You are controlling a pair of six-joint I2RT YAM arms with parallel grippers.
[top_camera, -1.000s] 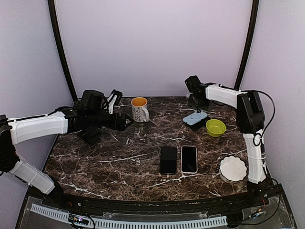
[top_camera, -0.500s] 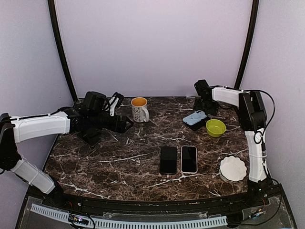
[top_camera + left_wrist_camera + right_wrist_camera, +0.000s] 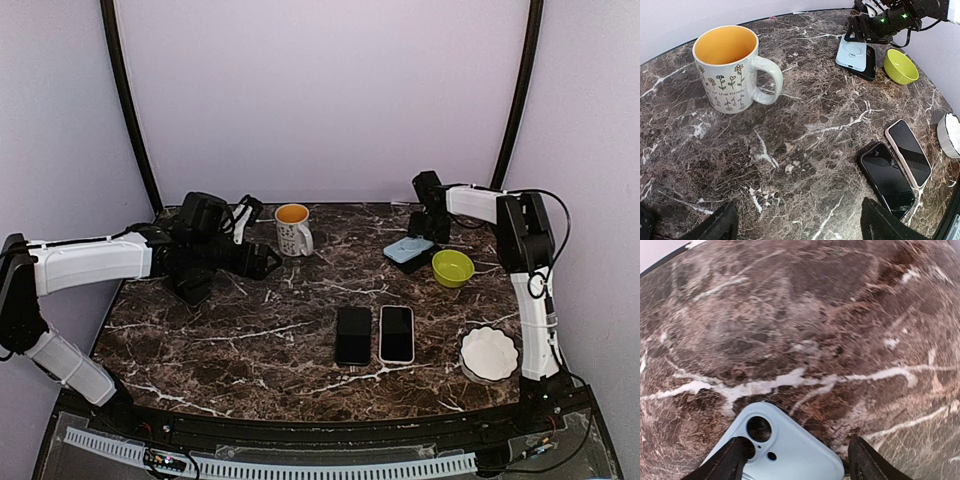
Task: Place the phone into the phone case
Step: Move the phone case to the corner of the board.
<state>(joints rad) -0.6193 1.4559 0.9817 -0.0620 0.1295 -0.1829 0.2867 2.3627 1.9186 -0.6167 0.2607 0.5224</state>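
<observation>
A light blue phone case (image 3: 409, 248) lies back-up at the back right, resting on a flat black object (image 3: 870, 61). My right gripper (image 3: 427, 230) is low over its far end. In the right wrist view the gripper (image 3: 797, 452) is open, one finger (image 3: 725, 462) over the case's (image 3: 790, 450) camera cut-out, the other just off its corner. A bare black phone (image 3: 353, 334) lies screen-up mid-table, also in the left wrist view (image 3: 886, 177). My left gripper (image 3: 262, 258) hovers open (image 3: 797, 227) above bare marble, left of that phone.
A second phone in a pale case (image 3: 396, 333) lies right beside the black one. A flowered mug (image 3: 293, 229) stands at the back centre. A green bowl (image 3: 453, 267) sits next to the blue case, and a white dish (image 3: 489, 352) is near the front right.
My right gripper has come down behind the blue case, which now looks slightly shifted. The left arm has barely moved.
</observation>
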